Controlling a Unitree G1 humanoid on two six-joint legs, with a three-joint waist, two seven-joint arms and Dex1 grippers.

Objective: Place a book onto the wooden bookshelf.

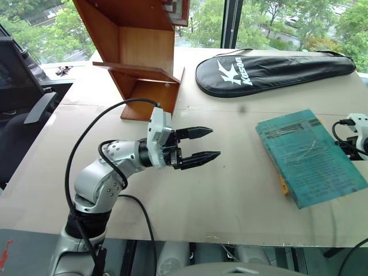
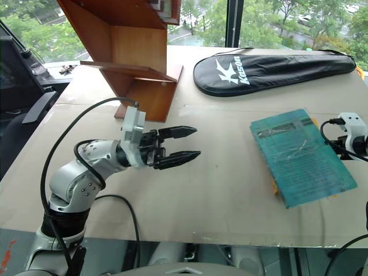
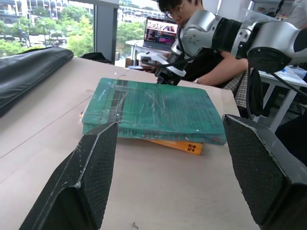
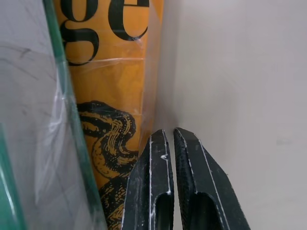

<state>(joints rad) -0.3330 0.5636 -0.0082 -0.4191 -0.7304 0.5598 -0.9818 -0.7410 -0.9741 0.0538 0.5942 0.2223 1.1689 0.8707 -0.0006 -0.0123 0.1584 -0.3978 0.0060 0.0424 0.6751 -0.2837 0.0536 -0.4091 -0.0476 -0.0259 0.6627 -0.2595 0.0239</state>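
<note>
With the book [image 1: 309, 156] lying flat on the counter [image 1: 230, 190] at the right, atop a yellow book [image 4: 112, 96], push both books left with the clenched right hand [image 4: 170, 136] against their right side while the released left hand [image 1: 198, 144] waits mid-counter near the bookshelf [image 1: 138, 52].

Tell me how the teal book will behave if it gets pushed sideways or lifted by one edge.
The book has a glossy, film-wrapped cover, so fingers may slip on it. It lies on a yellow book, not the table, so a push would probably move both books together. It looks wide and thin, so an edge grip may let it sag.
</note>
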